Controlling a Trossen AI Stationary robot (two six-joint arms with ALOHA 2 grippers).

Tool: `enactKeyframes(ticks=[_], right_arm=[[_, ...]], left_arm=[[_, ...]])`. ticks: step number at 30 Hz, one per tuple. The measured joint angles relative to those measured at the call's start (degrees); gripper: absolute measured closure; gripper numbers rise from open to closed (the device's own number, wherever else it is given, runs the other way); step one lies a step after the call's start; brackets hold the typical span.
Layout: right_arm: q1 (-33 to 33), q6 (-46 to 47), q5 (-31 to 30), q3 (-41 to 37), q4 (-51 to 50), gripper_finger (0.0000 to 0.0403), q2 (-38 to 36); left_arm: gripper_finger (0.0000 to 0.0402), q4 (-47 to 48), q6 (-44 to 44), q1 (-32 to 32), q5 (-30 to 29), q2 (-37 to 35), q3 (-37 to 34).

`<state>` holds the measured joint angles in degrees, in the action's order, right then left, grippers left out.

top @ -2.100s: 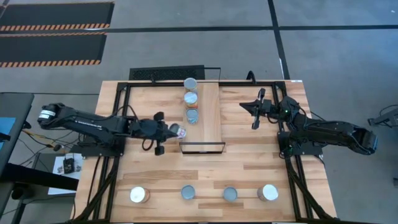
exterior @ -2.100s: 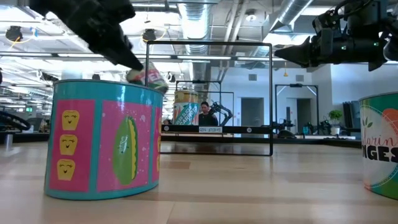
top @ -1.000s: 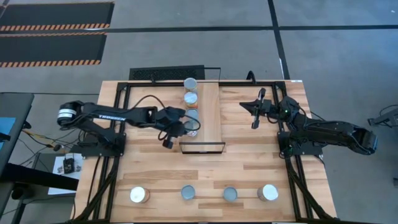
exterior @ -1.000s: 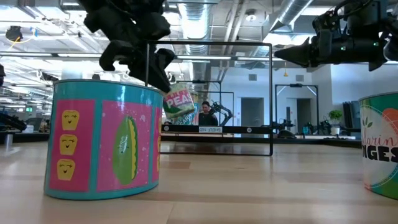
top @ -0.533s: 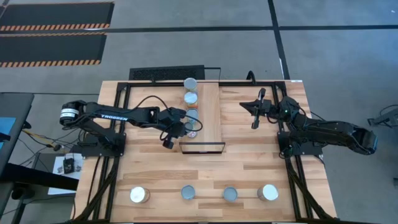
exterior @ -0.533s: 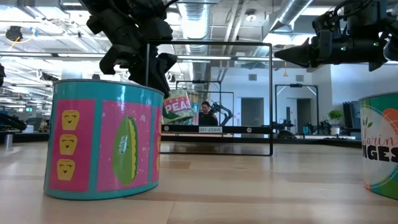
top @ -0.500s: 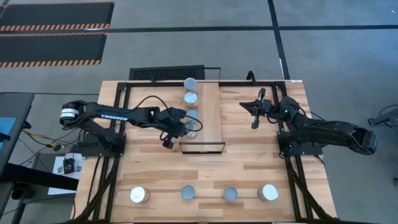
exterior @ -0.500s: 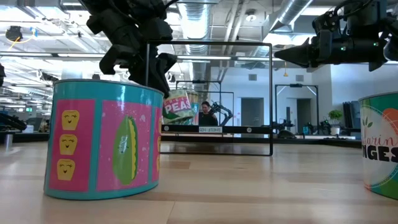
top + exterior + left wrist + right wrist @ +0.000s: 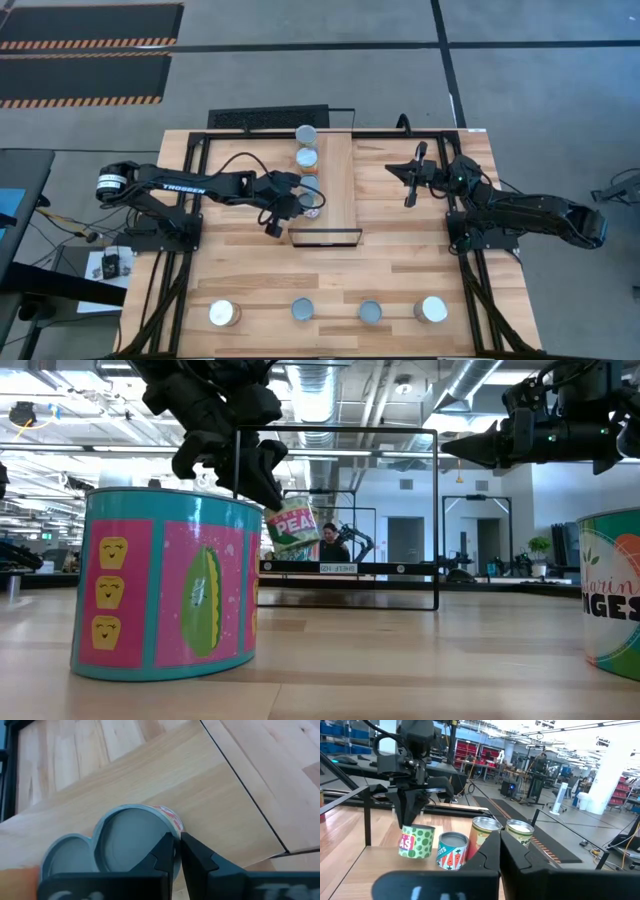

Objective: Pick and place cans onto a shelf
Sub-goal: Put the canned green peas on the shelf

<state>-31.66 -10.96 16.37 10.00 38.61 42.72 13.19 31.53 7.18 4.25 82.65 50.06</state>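
gripping tilted pea can (image 9: pixel 292 523), left fingers (image 9: pixel 411 809) over shelf (image 9: pixel 338 190)

The green-spotted can (image 9: pixel 292 523) at upper centre of the low view reads "PEA". At the right edge, another can (image 9: pixel 612 605) shows "NGES". In the high view, the left arm (image 9: pixel 185 187) bears white "TROSSEN" lettering.
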Motion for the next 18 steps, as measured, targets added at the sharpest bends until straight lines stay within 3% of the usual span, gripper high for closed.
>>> enactKeyframes(ticks=[10, 18], right_arm=[[0.00, -0.02, 0.01, 0.00, 0.02, 0.0388, 0.00], [0.00, -0.02, 0.01, 0.00, 0.01, 0.0389, 0.00]], left_arm=[[0.0391, -0.15, 0.15, 0.00, 0.26, 0.00, 0.00], [0.0370, -0.59, -0.52, 0.00, 0.31, -0.02, 0.00]])
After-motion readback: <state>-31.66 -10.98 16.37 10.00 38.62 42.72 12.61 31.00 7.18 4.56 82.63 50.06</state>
